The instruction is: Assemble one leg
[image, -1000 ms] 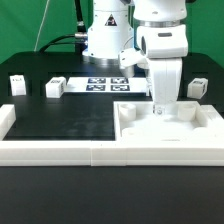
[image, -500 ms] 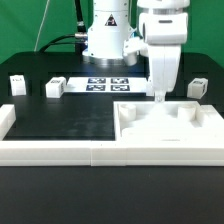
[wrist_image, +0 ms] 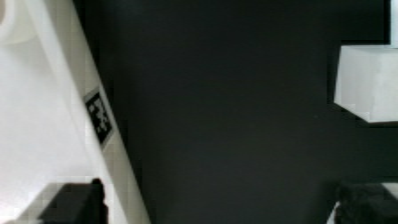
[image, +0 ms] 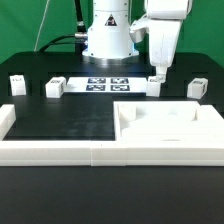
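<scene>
My gripper [image: 157, 76] hangs open and empty above the table, just behind the large white panel [image: 166, 122]. Small white legs stand on the dark table: one at the exterior view's right [image: 197, 89], two at its left [image: 54, 88] [image: 17, 85], and what looks like another right below my gripper [image: 152, 85]. In the wrist view my gripper [wrist_image: 217, 205] has its two dark fingers [wrist_image: 71, 203] far apart with bare table between them. A white leg [wrist_image: 368, 80] lies ahead on one side, and the panel's edge [wrist_image: 45, 110] with a coded tag on the other.
The marker board [image: 108, 84] lies in front of the robot base [image: 107, 40]. A low white U-shaped wall [image: 50, 150] runs along the front of the table and its left and right sides.
My gripper has risen off the panel and moved back, away from the front wall, open and empty throughout. The panel and the legs have stayed where they were.
</scene>
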You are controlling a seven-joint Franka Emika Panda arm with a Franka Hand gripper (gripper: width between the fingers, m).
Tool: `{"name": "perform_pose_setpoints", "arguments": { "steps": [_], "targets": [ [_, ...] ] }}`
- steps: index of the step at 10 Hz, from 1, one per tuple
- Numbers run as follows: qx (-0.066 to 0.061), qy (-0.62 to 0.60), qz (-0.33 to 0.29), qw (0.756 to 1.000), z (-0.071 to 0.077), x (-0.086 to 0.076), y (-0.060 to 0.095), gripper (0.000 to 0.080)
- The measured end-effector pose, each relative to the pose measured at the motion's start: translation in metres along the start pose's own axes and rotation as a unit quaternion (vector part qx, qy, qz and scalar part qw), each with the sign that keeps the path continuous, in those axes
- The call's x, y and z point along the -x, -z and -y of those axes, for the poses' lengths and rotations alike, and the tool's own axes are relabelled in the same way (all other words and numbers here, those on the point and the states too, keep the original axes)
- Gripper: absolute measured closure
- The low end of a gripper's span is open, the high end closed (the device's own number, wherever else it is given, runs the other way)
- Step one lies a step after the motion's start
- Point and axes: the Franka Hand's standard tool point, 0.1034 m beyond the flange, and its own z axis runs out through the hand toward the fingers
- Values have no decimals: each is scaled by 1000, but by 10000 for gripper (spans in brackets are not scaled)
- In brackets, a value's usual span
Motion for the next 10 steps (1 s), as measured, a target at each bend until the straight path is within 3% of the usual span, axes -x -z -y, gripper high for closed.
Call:
{"name": "perform_pose_setpoints", "arguments": {
  "steps": [3, 4, 5, 6, 9, 10],
  "targets": [
    [-2, -136, -4, 991, 3, 0, -2, 150],
    [-10, -216, -11, 976, 12, 5, -8, 150],
    [-18, -299, -13, 954, 23, 4, -13, 150],
    [-18, -350, -14, 936, 29, -1, -15, 150],
    [-30, -523, -13, 852, 43, -25, -16, 150],
    [-31, -541, -14, 840, 45, -29, -16, 150]
  ]
}}
